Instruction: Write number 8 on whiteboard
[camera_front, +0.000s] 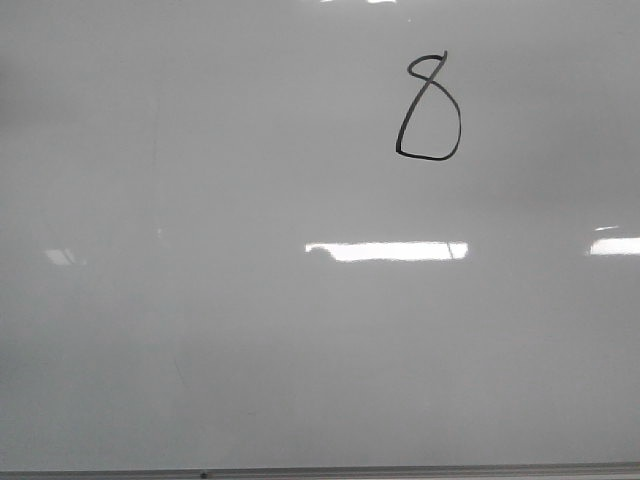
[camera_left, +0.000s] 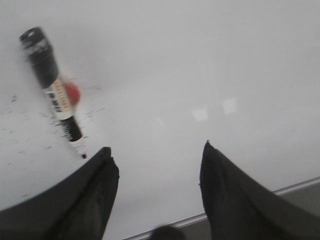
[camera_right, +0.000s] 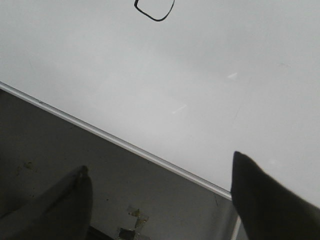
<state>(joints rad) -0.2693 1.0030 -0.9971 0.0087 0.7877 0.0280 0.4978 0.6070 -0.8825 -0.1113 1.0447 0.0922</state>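
The whiteboard fills the front view, its thin grey frame edge running along the near side. The number 8 is drawn in thin black line on the far right part of the board, with a small narrow upper loop and a larger flat-bottomed lower loop. Bright rectangular glare patches lie nearer than the figure.

In the left wrist view the left gripper hangs over the board with its jaws partly open and nothing between them. A black marker lies flat on the white surface just beyond one fingertip, uncapped, its tip pointing toward the gripper. A small red spot sits beside the marker, blurred, and tiny dark specks are scattered around it.

In the right wrist view the right gripper has its jaws spread wide and holds nothing. It hovers over the board's frame edge, with a dark surface on one side and the lower loop of the 8 visible farther out on the board
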